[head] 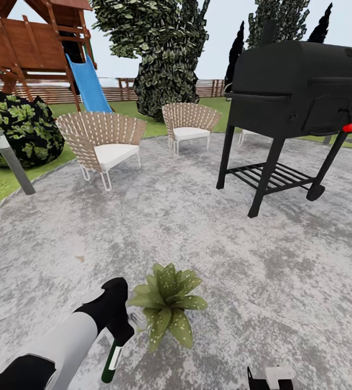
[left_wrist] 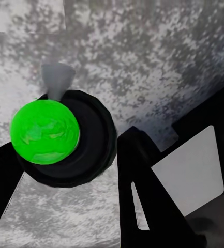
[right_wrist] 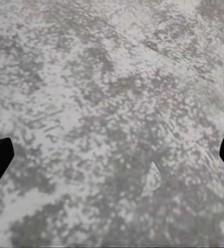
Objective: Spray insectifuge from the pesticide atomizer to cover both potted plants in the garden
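Spraying step now: left gripper (head: 123,331) clamped on the atomizer (head: 112,362), nozzle just beside the plant (head: 168,303) on the patio (head: 197,244), right gripper (right_wrist: 112,155) spread wide, idle; next, likely trigger and sweep.

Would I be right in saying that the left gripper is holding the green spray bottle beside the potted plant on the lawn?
Not quite: the head view shows the potted plant on the grey concrete patio, not the lawn. The rest holds: the left gripper holds the green spray bottle right beside it.
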Controlling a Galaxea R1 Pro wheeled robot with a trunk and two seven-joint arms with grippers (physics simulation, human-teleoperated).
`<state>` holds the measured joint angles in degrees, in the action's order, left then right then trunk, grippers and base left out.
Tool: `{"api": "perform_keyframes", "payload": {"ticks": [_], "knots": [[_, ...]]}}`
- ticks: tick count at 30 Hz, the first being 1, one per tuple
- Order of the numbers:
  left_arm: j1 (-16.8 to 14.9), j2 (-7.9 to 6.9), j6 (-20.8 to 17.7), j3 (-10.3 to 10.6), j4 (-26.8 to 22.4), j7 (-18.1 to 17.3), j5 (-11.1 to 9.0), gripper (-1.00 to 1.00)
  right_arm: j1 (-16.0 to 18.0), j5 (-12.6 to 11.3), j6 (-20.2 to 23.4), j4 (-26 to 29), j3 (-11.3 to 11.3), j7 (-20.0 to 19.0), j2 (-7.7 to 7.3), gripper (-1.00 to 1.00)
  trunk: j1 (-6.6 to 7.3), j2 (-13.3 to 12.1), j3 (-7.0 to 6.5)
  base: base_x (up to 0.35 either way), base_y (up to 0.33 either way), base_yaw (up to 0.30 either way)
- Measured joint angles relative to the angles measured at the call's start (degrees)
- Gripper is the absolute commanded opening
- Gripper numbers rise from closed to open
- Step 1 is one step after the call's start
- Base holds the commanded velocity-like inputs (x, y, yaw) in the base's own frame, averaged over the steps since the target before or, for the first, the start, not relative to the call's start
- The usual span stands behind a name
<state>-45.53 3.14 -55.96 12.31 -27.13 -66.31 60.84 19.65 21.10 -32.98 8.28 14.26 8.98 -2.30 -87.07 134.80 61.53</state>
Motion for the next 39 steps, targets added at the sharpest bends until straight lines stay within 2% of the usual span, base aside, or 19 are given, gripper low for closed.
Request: {"api": "perform_keyframes", "payload": {"ticks": [6,18,26,39], "knots": [[-0.3,0.01,0.0,-0.1,0.0,0.0,0.0,-1.0,0.0,0.0,0.0,0.0,0.0,0.0,0.03,1.0,0.0,0.0,0.0,0.0,0.256,-0.259],[-0.4,0.16,0.0,0.0,-0.1,0.0,0.0,-1.0,0.0,0.2,0.0,0.1,0.0,0.0,0.0,1.0,0.01,0.0,0.0,0.054,0.302,-0.02],[-0.4,0.21,0.0,0.0,-0.1,0.0,0.0,-1.0,0.0,0.0,0.0,0.1,0.1,0.1,0.02,1.0,0.0,0.0,0.0,0.063,0.303,-0.264],[-0.3,0.09,0.2,0.2,0.0,-0.1,0.0,-1.0,0.0,0.1,0.0,0.1,0.1,0.1,0.0,1.0,0.0,0.0,0.0,0.001,0.025,-0.254]]}}
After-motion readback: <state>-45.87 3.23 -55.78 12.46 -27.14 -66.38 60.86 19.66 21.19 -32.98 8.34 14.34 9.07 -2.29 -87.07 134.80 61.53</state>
